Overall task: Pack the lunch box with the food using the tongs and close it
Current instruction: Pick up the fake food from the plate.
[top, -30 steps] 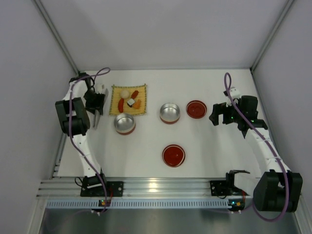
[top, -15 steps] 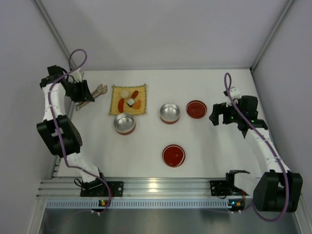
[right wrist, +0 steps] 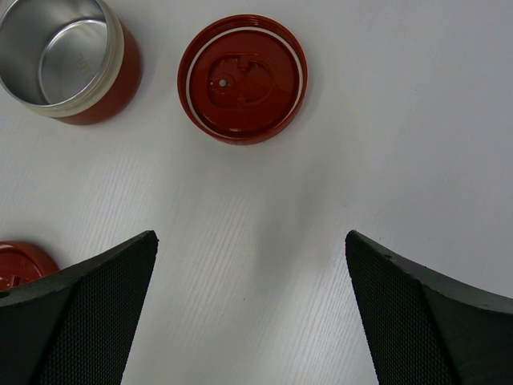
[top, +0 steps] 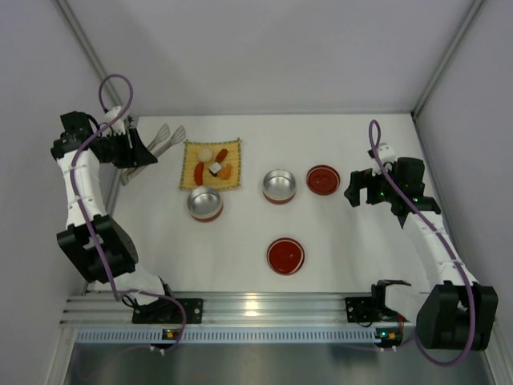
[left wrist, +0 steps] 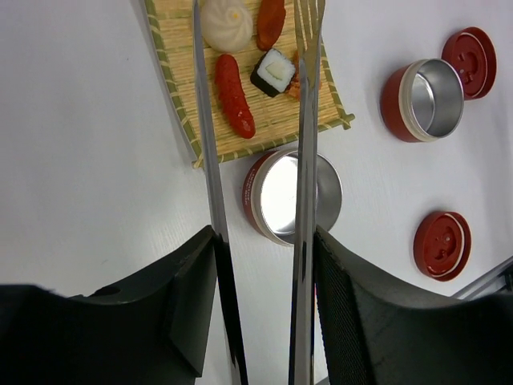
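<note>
My left gripper [top: 136, 151] is shut on the tongs [top: 162, 139], held off the table left of the yellow mat [top: 190, 149]. In the left wrist view both silvery tong arms [left wrist: 207, 160] run up from between my fingers [left wrist: 264, 241] and their tips reach over the mat [left wrist: 178, 48]. On the mat lies the food: a whitish ball [left wrist: 227, 24], a long red piece [left wrist: 234, 95], a black-and-white roll [left wrist: 274, 70]. An open lunch box tin [left wrist: 292, 196] stands just below the mat. My right gripper [right wrist: 251, 265] hangs open over bare table at the right.
A second open red tin [top: 280, 186] stands mid-table with a red lid [top: 323, 180] beside it, also in the right wrist view as tin [right wrist: 68, 58] and lid [right wrist: 243, 79]. Another red lid [top: 285, 256] lies nearer the front. Grey walls close in both sides.
The left arm swung back and to the left, lifting the tongs from the table beside the mat; their tips now point toward the mat. The right arm has not moved.
</note>
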